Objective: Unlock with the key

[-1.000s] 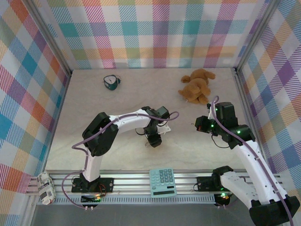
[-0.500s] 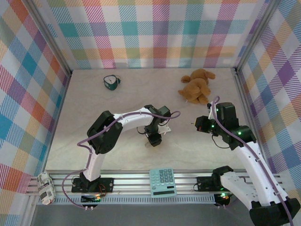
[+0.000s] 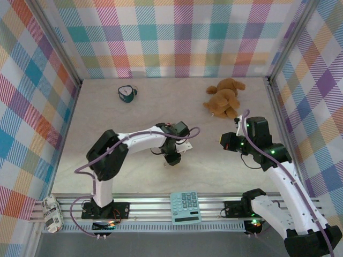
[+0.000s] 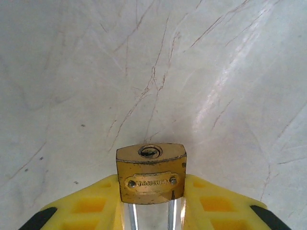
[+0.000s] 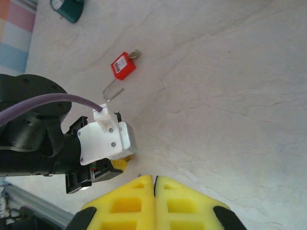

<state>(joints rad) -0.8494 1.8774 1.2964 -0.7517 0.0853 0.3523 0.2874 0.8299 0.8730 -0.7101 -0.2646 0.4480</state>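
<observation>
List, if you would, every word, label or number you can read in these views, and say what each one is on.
No text here can be read for certain.
brass padlock: a raised word on its small nameplate, too blurred to read.
red padlock: a white label with dark marks, too small to read.
calculator: key markings too small to read.
white object on the rail: dark print, too small to read.

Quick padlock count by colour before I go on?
Brass padlock: 1
Red padlock: 1
Total: 2
</observation>
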